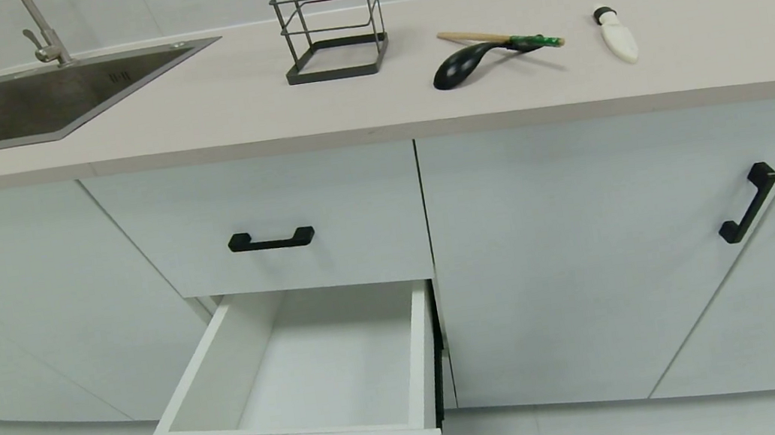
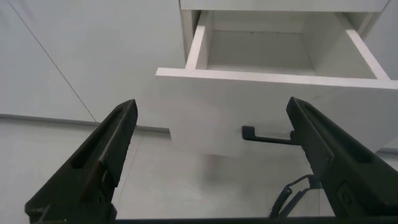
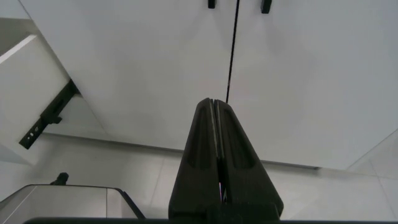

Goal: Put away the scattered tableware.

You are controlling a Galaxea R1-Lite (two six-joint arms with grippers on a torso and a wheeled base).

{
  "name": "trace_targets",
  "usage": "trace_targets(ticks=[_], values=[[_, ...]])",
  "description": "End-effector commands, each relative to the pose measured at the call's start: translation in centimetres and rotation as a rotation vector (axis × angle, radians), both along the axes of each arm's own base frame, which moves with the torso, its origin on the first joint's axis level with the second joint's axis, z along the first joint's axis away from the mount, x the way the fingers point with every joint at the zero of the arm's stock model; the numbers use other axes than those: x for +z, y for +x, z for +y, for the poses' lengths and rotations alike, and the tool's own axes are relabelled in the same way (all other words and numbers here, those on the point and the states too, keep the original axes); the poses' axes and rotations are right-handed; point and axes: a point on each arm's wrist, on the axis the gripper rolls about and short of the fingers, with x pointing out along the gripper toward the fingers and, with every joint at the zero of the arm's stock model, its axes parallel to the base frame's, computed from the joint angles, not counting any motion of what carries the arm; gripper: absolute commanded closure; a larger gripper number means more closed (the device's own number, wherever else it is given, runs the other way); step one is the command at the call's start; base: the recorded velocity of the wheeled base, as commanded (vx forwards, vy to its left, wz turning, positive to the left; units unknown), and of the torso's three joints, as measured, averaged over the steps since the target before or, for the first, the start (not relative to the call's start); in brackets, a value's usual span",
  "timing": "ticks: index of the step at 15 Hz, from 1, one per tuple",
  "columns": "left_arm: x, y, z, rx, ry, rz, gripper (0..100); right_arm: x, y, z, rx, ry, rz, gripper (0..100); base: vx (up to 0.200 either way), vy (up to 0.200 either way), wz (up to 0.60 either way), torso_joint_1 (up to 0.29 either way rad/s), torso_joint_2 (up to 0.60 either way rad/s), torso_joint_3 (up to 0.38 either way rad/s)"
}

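On the counter [image 1: 192,123] lie a black spoon [image 1: 461,64], a pair of wooden chopsticks [image 1: 499,39] with green ends resting across its handle, and a white knife-like utensil [image 1: 618,37] with a black cap. Below, the lower drawer [image 1: 417,350] stands pulled out and holds nothing. My left gripper [image 2: 211,106] is open, low down, facing the drawer's front panel [image 2: 205,99] and its black handle [image 2: 267,137], apart from both. My right gripper [image 3: 213,101] is shut on nothing, in front of the white cabinet doors [image 3: 155,62].
A black wire rack [image 1: 338,69] stands at the counter's middle back, and a steel sink [image 1: 37,100] with a tap is at the left. A closed drawer [image 1: 271,240] sits above the open one. Cabinet doors with black handles [image 1: 748,203] flank it.
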Motion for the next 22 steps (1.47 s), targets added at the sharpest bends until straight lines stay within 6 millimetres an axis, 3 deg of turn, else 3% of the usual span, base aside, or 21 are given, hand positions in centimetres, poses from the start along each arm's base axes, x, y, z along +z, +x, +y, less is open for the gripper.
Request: trace_targets(ticks=[1, 7, 15, 19, 22], values=[[0.0, 0.01, 0.0, 0.002, 0.0, 0.002, 0, 0.01, 0.01, 0.0, 0.0, -0.001, 0.0, 100, 0.0, 0.0, 0.0, 0.0, 0.0, 0.0], [0.0, 0.01, 0.0, 0.002, -0.001, 0.002, 0, 0.0, 0.01, 0.0, 0.0, -0.002, 0.002, 100, 0.0, 0.0, 0.6, 0.002, 0.0, 0.002], [0.02, 0.01, 0.0, 0.005, -0.023, 0.0, 0, 0.0, 0.01, 0.0, 0.0, 0.001, 0.002, 100, 0.0, 0.0, 0.0, 0.0, 0.0, 0.0], [0.02, 0.01, 0.01, 0.004, -0.027, -0.001, 0, 0.0, 0.01, 0.0, 0.0, 0.001, 0.002, 100, 0.2, -0.05, 0.0, 0.004, 0.0, 0.005], [0.02, 0.01, 0.0, 0.004, -0.029, -0.001, 0, 0.0, 0.01, 0.0, 0.0, -0.001, 0.002, 100, 0.0, 0.0, 0.0, 0.0, 0.0, 0.0]])
